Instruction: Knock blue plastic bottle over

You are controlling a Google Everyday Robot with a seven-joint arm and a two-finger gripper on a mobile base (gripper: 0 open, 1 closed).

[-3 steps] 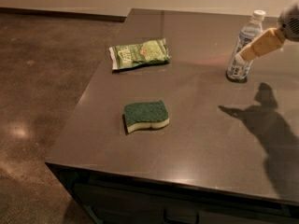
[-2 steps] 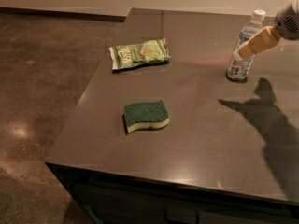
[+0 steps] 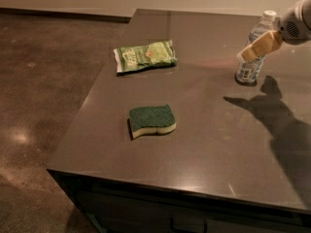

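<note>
The blue plastic bottle (image 3: 249, 71) stands upright near the far right of the dark table (image 3: 204, 130). It has a white cap and a blue-and-white label. My gripper (image 3: 247, 54) reaches in from the upper right edge. Its tan tip lies across the bottle's middle, in front of it as seen from here. I cannot tell whether it touches the bottle. The arm's shadow falls on the table to the right of the bottle.
A green snack bag (image 3: 145, 56) lies at the far left of the table. A green sponge with a pale underside (image 3: 151, 120) lies near the middle. The table's left and front edges drop to a brown polished floor (image 3: 43, 96).
My gripper has shifted slightly to the left across the bottle. The bottle still stands upright in the same place.
</note>
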